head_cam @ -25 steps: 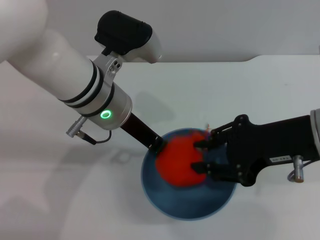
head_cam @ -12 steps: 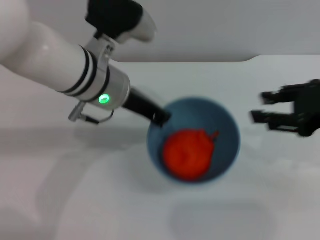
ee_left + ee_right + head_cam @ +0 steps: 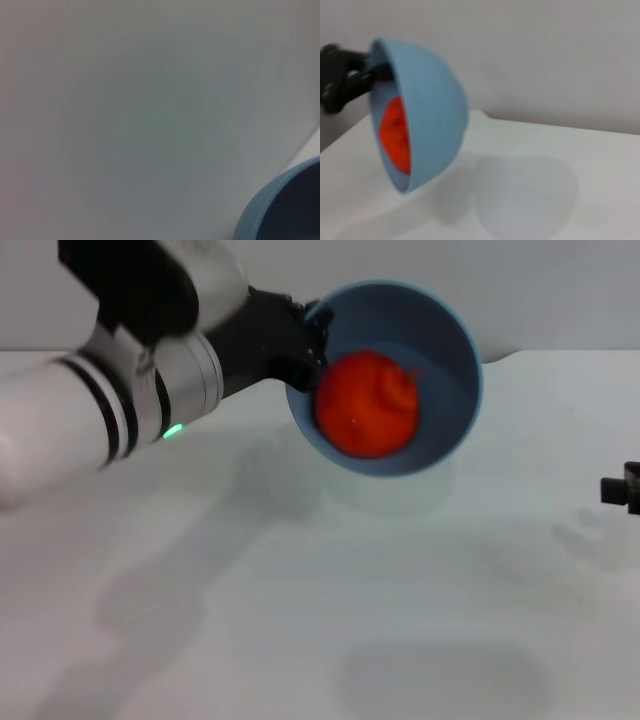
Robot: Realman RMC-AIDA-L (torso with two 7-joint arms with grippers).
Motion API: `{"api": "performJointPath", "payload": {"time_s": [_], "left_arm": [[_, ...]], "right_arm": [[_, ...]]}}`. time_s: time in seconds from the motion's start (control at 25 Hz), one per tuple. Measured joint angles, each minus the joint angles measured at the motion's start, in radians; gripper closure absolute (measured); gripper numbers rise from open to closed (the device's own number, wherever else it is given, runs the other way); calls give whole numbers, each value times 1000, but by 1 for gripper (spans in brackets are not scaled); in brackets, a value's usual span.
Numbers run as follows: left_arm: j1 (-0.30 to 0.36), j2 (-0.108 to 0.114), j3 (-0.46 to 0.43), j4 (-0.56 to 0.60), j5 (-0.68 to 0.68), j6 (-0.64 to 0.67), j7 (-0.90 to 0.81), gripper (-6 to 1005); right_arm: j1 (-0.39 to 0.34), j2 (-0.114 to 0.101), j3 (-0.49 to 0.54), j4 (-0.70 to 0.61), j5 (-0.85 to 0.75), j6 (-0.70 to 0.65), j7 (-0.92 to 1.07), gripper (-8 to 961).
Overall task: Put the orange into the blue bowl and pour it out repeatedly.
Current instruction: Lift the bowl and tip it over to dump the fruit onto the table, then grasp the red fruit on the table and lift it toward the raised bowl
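My left gripper (image 3: 312, 338) is shut on the rim of the blue bowl (image 3: 450, 335) and holds it high above the table, tipped steeply on its side. The orange (image 3: 367, 405) lies inside against the bowl's lower wall. The right wrist view shows the bowl (image 3: 437, 107) from the side with the orange (image 3: 395, 132) still in it and the left gripper (image 3: 342, 82) at its rim. A bit of the bowl's rim (image 3: 272, 207) shows in the left wrist view. Only a black tip of my right gripper (image 3: 622, 490) shows at the right edge, high over the table and well away from the bowl.
The white table (image 3: 300, 590) lies under the bowl, with the bowl's shadow on it. A pale wall stands behind the table's far edge (image 3: 560, 352).
The left arm has lifted the bowl off the table and tipped it, with the orange inside. The right gripper let go of the orange and drew back to the right.
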Motion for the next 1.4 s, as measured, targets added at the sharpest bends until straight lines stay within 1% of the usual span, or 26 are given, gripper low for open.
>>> {"api": "performJointPath", "payload": {"time_s": [0.04, 0.12, 0.2, 0.32, 0.4, 0.44, 0.56, 0.6, 0.64, 0.68, 0.76, 0.84, 0.88, 1.0, 1.08, 1.16, 1.2, 1.24, 1.28, 1.32, 1.36, 1.4], "left_arm": [[31, -1, 44, 0, 31, -74, 26, 1001], [69, -3, 121, -21, 121, -212, 47, 1001], [95, -6, 202, -68, 231, -352, 54, 1001], [94, -9, 296, -174, 347, -503, 59, 1001], [87, -14, 334, -242, 382, -598, 81, 1001], [84, -16, 357, -286, 388, -670, 107, 1001], [82, -17, 418, -370, 369, -882, 210, 1000], [75, -17, 471, -427, 346, -1020, 305, 1000], [75, -17, 471, -427, 346, -1020, 305, 1001], [66, -17, 511, -475, 325, -1111, 372, 1001], [38, -18, 579, -556, 275, -1250, 485, 1001], [-1, -18, 651, -620, 190, -1329, 601, 1000], [-17, -19, 680, -636, 142, -1347, 640, 1000], [-40, -19, 703, -642, 51, -1358, 649, 1000], [-49, -18, 694, -616, -44, -1356, 612, 1001], [-52, -16, 669, -565, -157, -1330, 586, 1001], [-50, -12, 638, -512, -256, -1286, 576, 1001], [-45, -7, 606, -468, -324, -1234, 576, 1001], [-20, 0, 497, -361, -455, -1067, 577, 1001], [-8, -1, 437, -325, -497, -975, 576, 1001], [-8, -1, 437, -325, -497, -975, 576, 1001], [9, -1, 348, -282, -547, -852, 573, 1001]], "right_arm": [[0, 0, 0, 0, 0, 0, 0, 487], [6, 0, 23, 24, 0, 0, -1, 487], [8, 0, 32, 33, 0, -1, -1, 487], [11, 1, 31, 35, 0, -1, -2, 486], [14, 2, 29, 36, 2, -1, -2, 486], [15, 2, 27, 37, 3, -2, -2, 486], [17, 2, 23, 40, 5, -4, -2, 486], [17, 2, 23, 42, 3, -4, -2, 486], [17, 2, 23, 43, 2, -4, -2, 486], [17, 2, 23, 45, 2, -4, -2, 487], [17, 2, 27, 55, 3, -6, -2, 487], [17, 1, 31, 70, 6, -6, -3, 487], [17, 1, 31, 70, 6, -6, -3, 487], [17, 1, 26, 78, 6, -8, -4, 487], [19, 1, 19, 81, 6, -10, -7, 487], [24, 1, 9, 81, 7, -12, -20, 487], [29, 2, -11, 82, 7, -14, -38, 487], [29, 2, -11, 82, 7, -14, -38, 486], [37, 2, -38, 83, 8, -15, -57, 486], [43, 3, -52, 84, 8, -16, -66, 481], [49, 2, -66, 86, 8, -15, -75, 476], [59, 2, -88, 90, 8, -15, -87, 471]]}}
